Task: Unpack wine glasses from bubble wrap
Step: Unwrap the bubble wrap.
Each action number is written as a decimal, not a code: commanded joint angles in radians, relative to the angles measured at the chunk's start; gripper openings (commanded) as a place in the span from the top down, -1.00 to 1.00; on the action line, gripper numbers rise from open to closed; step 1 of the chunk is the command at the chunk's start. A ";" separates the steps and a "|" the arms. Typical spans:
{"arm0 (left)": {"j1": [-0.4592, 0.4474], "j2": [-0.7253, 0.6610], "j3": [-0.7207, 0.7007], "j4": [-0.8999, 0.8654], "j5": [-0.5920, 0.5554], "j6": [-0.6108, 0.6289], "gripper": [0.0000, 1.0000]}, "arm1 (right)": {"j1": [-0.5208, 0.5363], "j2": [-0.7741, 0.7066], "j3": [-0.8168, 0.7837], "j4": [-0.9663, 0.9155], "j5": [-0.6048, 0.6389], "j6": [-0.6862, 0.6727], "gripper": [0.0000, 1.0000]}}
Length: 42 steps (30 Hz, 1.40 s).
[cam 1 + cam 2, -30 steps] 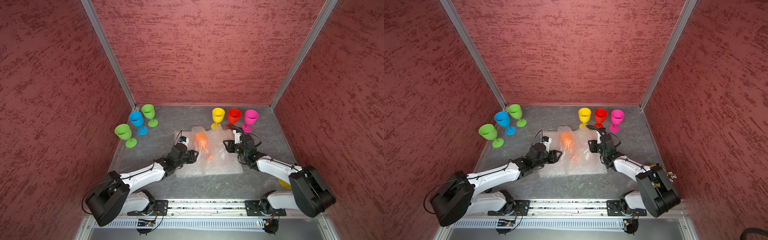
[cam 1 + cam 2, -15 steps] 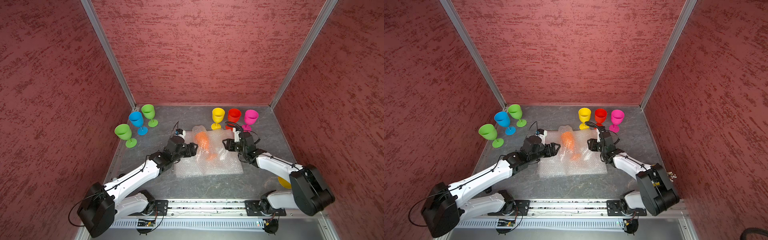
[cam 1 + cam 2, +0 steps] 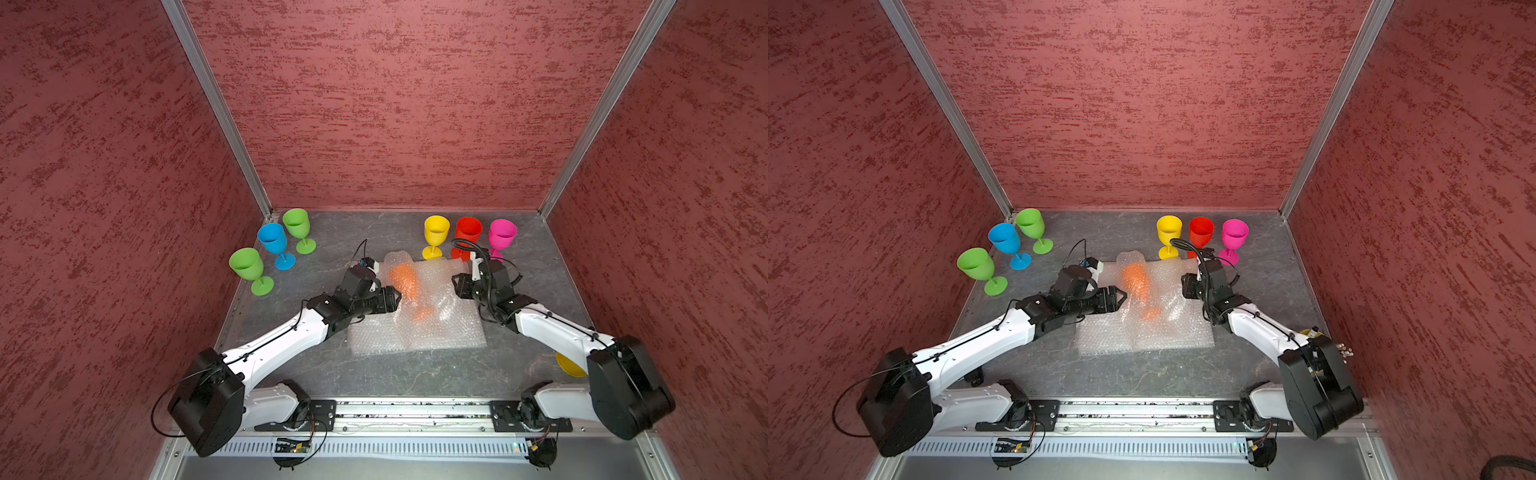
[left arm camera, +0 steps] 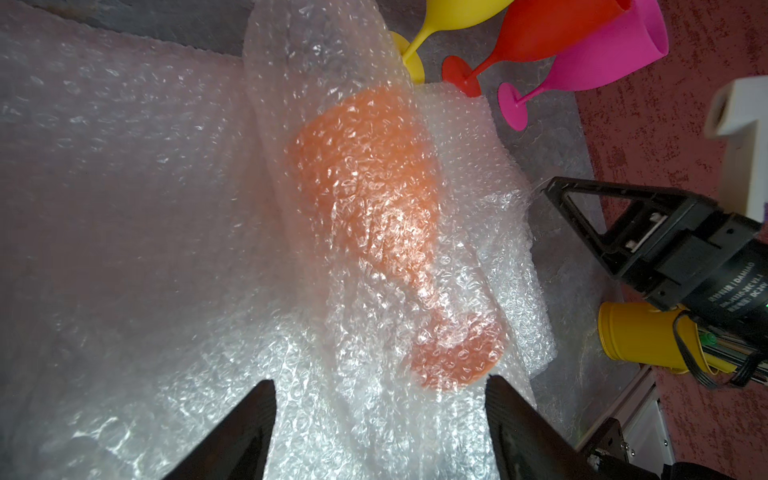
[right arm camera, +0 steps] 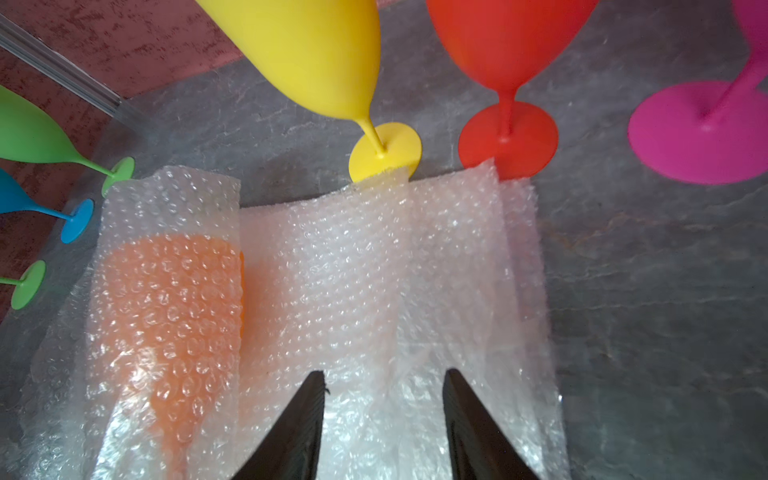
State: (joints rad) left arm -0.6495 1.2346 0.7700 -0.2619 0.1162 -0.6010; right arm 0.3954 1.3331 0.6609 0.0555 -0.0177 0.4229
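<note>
Now we are hovering our wide-open left hand [image 4: 380, 380] and half-open right hand [image 5: 384, 371], both empty, on either side of the orange goblet [image 4: 365, 187] lying wrapped in bubble wrap [image 4: 145, 208] on the table [image 3: 374, 374], presumably to peel it open.

The wrapped goblet [image 3: 405, 280] lies in the bubble wrap [image 3: 457, 332], midway on the surface [image 3: 415, 382], between my left tool [image 4: 380, 381] and right tool [image 5: 384, 374]. The left goblet trio [image 3: 272, 239] stands far left, the right goblet trio [image 3: 468, 228] far right.
</note>
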 commanded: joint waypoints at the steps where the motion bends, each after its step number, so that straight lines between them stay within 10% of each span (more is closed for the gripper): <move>1: 0.016 0.007 0.013 0.003 0.050 0.002 -0.62 | 0.000 0.046 0.004 -0.009 -0.029 -0.007 -0.10; 6: 0.055 0.068 0.001 0.063 0.127 -0.028 -0.66 | 0.000 0.115 0.031 0.020 -0.119 -0.001 -0.10; 16: 0.080 0.137 -0.019 0.143 0.201 -0.069 -0.65 | 0.000 0.080 0.055 -0.024 -0.119 -0.006 1.00; 33: 0.103 0.097 -0.021 0.046 0.079 -0.081 -0.63 | 0.000 0.042 0.038 -0.118 0.064 0.023 1.00; 42: 0.115 0.052 0.007 -0.013 0.077 -0.067 -0.63 | 0.005 0.009 0.084 -0.183 0.167 0.022 0.10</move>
State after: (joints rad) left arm -0.5449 1.3148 0.7483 -0.2363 0.2062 -0.6834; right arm 0.3958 1.3861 0.7063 -0.0860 0.0391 0.4450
